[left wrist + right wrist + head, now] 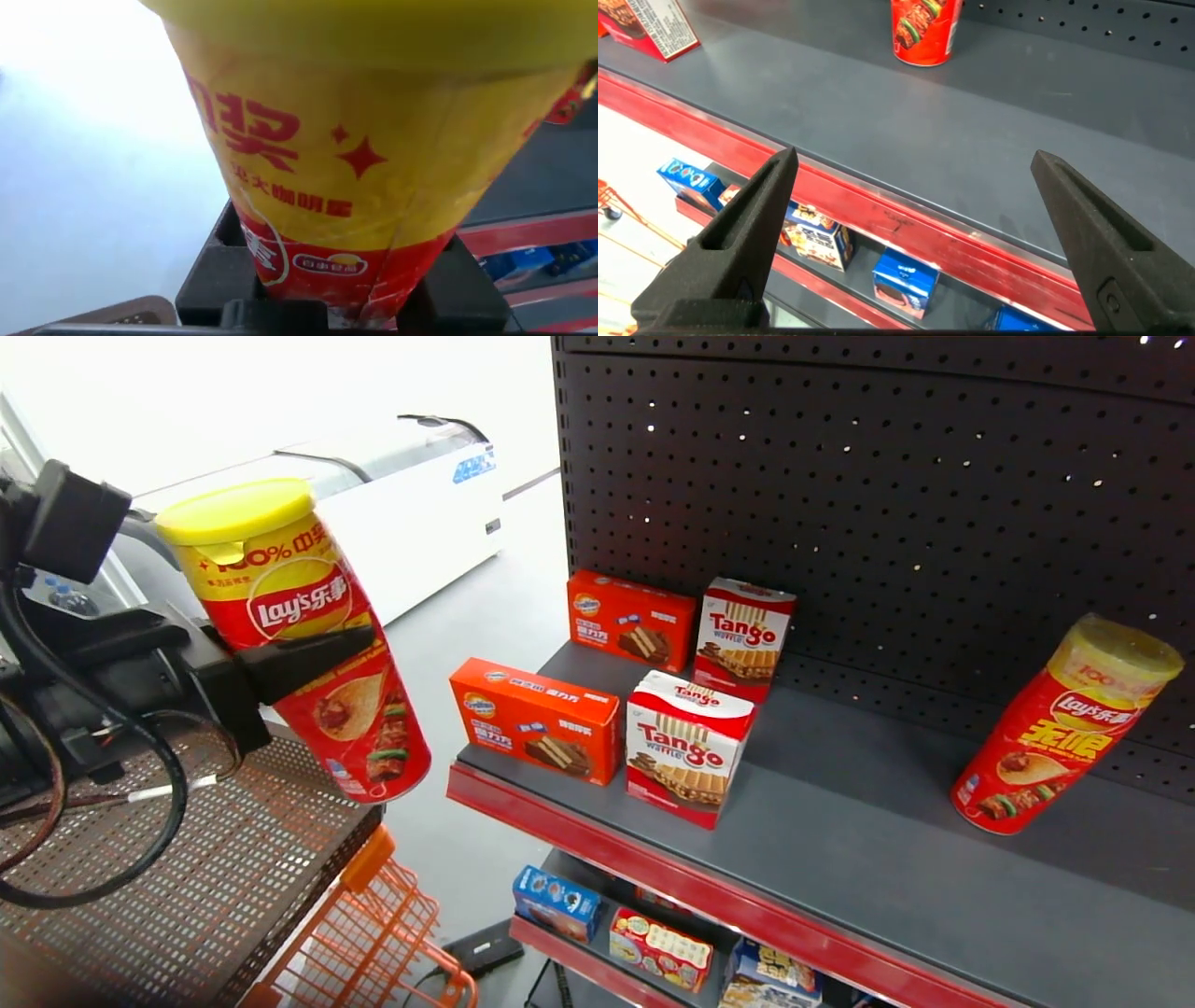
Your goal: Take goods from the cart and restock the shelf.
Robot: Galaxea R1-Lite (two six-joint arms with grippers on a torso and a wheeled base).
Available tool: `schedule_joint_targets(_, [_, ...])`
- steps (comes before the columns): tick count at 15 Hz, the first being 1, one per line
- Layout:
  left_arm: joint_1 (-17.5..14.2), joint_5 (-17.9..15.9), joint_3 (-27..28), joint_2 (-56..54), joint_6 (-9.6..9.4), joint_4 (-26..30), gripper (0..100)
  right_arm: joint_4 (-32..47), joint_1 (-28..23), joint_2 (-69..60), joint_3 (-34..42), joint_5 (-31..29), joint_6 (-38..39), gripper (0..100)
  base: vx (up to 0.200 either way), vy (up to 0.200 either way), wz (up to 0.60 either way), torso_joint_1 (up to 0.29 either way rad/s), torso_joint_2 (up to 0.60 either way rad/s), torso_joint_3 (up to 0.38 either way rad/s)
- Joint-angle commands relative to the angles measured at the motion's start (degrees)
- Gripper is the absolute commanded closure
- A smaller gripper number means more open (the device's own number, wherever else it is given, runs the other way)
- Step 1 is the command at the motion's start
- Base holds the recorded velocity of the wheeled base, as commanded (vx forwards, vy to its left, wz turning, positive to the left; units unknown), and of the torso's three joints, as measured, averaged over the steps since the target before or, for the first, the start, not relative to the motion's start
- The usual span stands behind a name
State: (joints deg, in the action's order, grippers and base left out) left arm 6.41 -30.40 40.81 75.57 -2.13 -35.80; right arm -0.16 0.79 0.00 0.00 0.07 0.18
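1. The chip can (294, 635) is judged to be handling as a light, stiff tube, smooth-sided and crushable, so mid-body is looking like the soundest hold.
2. It is wearing a red-and-yellow wrap and a yellow lid, and is hanging tilted off the shelf's (840, 821) left end, near the cart (373, 933).
3. The left tool (317, 663) is clamping its middle.
4. The right tool (915, 159) is gaping wide over the shelf's front edge.
5. A matching can (1064, 728) is standing near the shelf's back panel.

We're in a shop here: a gondola shelf (840, 821) with a black pegboard back (887, 476) and red edge rail (653, 870), wafer boxes (686, 747) and a chip canister (1055, 728) faced out for sale, an orange wire cart (383, 915) below, and a glass-topped chest freezer (411, 513) across the aisle.
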Motion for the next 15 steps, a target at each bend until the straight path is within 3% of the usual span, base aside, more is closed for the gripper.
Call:
schedule_joint_targets(1, [0.71,-1.59,-3.28,-3.41,0.02,-0.41,100,-0.02,0.0,0.09,0.0,0.01,-0.01,0,0.0,0.0,0.0,0.0,0.0,0.0])
schedule_joint_targets(5, [7.91,-1.59,-3.9,-6.05,0.11,0.12,100,-0.02,0.0,0.09,0.0,0.01,-0.01,0,0.0,0.0,0.0,0.0,0.0,0.0])
schedule_joint_targets(7, [9.5,-1.59,-5.39,-7.81,0.11,0.47,100,-0.02,0.0,0.09,0.0,0.01,-0.01,0,0.0,0.0,0.0,0.0,0.0,0.0])
schedule_joint_targets(9, [11.43,-1.68,-6.45,-12.11,0.11,6.45,100,-0.02,0.0,0.09,0.0,0.1,-0.09,0,0.0,0.0,0.0,0.0,0.0,0.0])
schedule_joint_targets(11, [12.4,-1.76,-6.36,-14.49,0.02,11.02,100,-0.02,0.0,0.09,0.0,0.1,-0.09,0,0.0,0.0,0.0,0.0,0.0,0.0])
schedule_joint_targets(15, [12.4,-1.85,-6.45,-14.49,-0.06,11.02,100,-0.02,0.0,0.09,0.0,0.19,-0.18,0,0.0,0.0,0.0,0.0,0.0,0.0])
